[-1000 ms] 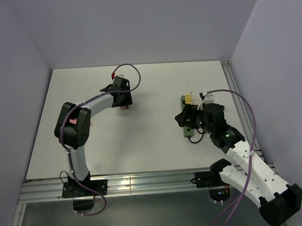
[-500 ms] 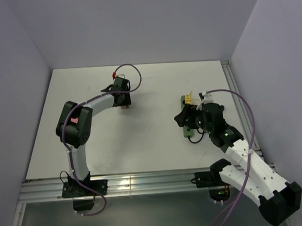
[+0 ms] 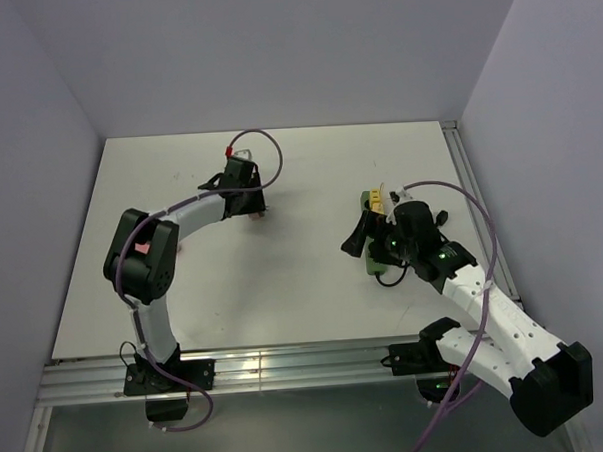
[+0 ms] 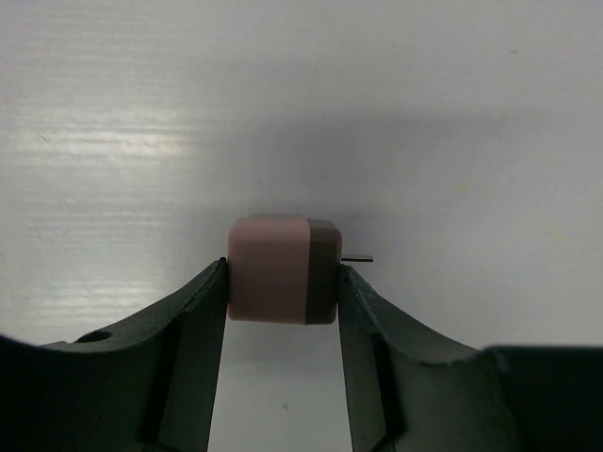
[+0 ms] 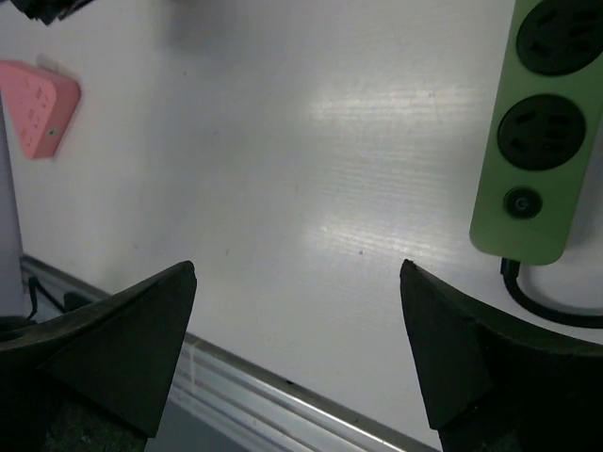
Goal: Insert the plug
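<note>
Far side of the table (image 3: pixel 309 176), left of centre: plug (image 4: pixel 283 268), pinched in the left gripper (image 4: pixel 283 275). Narrowed onto it, one finger (image 4: pixel 200 306) flat against the pink face, the other against the brown face. A pink-and-brown block, with a thin metal pin (image 4: pixel 358 259) poking out past the brown side. Hard to tell whether resting on the table or held just above it. White surface and a soft shadow all round.

Well apart to the right: green strip (image 5: pixel 542 179), lying flat near the table's right edge. In the right wrist view, two round sockets (image 5: pixel 542 132) facing up, then a small round button (image 5: pixel 521 202) near the end and a black cord (image 5: pixel 542 306) curling away from that end. Yellow bits (image 3: pixel 377 197) at the strip's far end, too small to name.

Right gripper (image 5: pixel 297 273) spread wide, holding nothing, hanging over the table just left of the strip. Seen from the top camera, wrist and arm covering the strip's middle. Between plug and strip: white table, then that gripper. Metal rail (image 3: pixel 288 367) along the near edge. Pink patch (image 5: pixel 33 108) at the left of the right wrist view, unclear.
</note>
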Motion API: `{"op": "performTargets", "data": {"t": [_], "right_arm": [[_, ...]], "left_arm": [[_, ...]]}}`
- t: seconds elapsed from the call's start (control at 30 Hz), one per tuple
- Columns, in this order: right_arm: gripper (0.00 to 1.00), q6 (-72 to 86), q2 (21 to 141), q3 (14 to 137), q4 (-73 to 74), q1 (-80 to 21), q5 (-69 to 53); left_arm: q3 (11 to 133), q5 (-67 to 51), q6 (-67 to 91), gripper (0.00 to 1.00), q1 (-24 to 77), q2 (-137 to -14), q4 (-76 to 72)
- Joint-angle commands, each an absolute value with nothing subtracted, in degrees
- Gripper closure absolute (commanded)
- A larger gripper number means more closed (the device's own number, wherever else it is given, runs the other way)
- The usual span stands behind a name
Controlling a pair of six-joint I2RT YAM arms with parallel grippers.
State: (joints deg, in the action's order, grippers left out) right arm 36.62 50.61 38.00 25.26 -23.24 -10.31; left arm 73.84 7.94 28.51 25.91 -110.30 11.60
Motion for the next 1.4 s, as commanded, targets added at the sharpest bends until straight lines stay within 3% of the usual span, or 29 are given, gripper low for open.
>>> {"op": "performTargets", "data": {"t": [0.0, 0.17, 0.37, 0.53, 0.8, 1.07, 1.23, 1.37], "right_arm": [[0.05, 37.88, 46.95, 36.31, 26.98, -23.46, -16.87], [0.05, 34.9, 37.9, 38.31, 30.75, -23.82, -19.24], [0.07, 31.55, 35.25, 43.85, 35.33, -23.91, -22.76], [0.09, 36.54, 27.96, 39.74, 29.29, -24.08, -28.98], [0.14, 59.12, 25.23, 34.89, 13.99, -24.61, -33.57], [0.13, 55.98, 27.24, 43.85, 19.68, -24.61, -33.75], [0.12, 61.69, 30.14, 43.07, 9.95, -24.61, -39.45], [0.11, 62.22, 34.18, 45.53, 8.36, -25.05, -41.92]], "left_arm": [[71.55, 3.78, 32.85, 1.0, 28.56, -102.58, 6.42], [67.42, -7.8, 37.87, 1.0, 31.64, -98.27, 0.63], [59.96, -22.02, 41.75, 1.0, 33.75, -88.52, -6.15], [55.82, -37.34, 44.13, 1.0, 34.8, -80.08, -13.87], [48.43, -38.58, 35.17, 1.0, 37.79, -64.53, -14.85], [45.98, -38.92, 31.64, 1.0, 38.14, -57.41, -13.87], [42.63, -46.57, 32.7, 1.0, 38.67, -53.97, -25.2], [44.21, -46.59, 27.35, 1.0, 42.62, -52.3, -24.96]]}}
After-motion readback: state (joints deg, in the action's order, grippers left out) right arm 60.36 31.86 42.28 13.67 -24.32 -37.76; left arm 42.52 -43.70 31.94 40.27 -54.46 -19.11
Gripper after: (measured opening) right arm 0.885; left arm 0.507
